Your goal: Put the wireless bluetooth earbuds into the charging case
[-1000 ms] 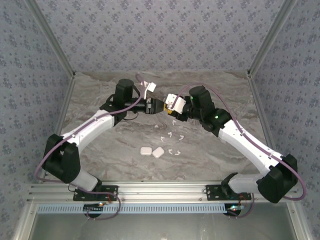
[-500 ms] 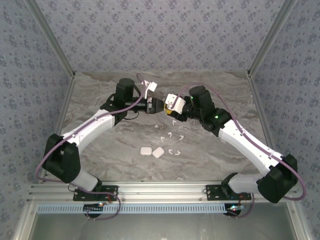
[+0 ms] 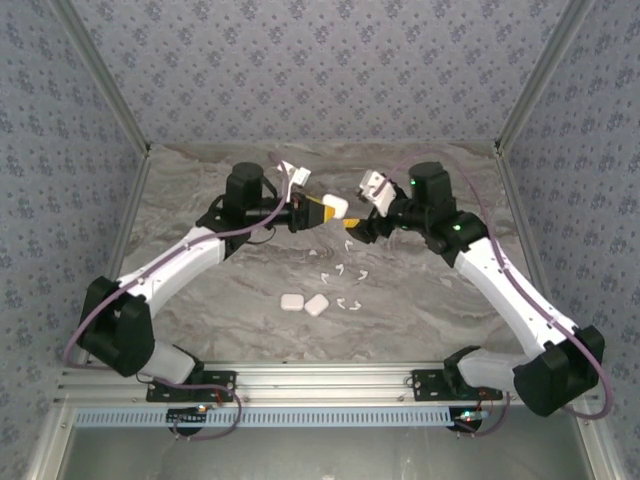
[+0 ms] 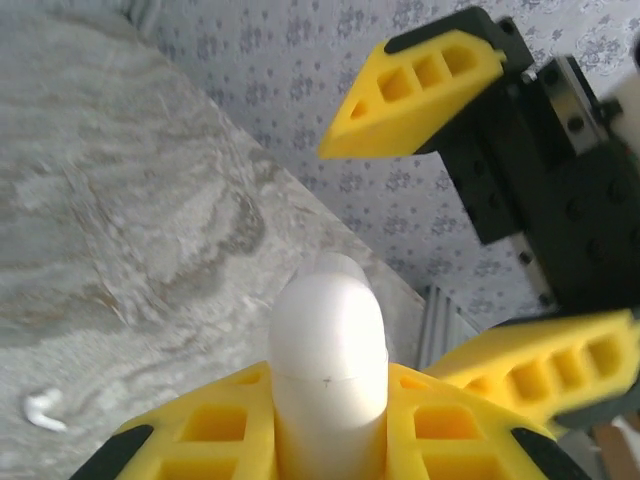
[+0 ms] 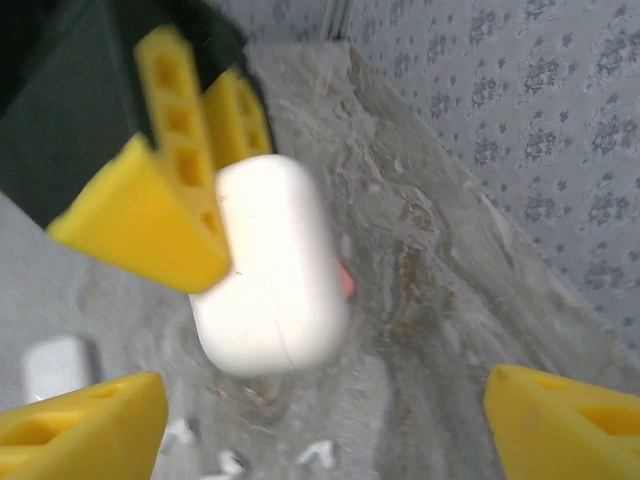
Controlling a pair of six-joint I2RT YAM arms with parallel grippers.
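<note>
While the left gripper (image 3: pixel 318 209) is clamped tight on the white charging case (image 3: pixel 335 207), holding it above the table (image 3: pixel 260 280) with its long axis jutting rightward, the right gripper (image 3: pixel 354 218) hangs just beyond the case's free end, jaws spread wide and empty. The earbuds (image 3: pixel 341 269) lie scattered on the table below, about midway between the two arms.
</note>
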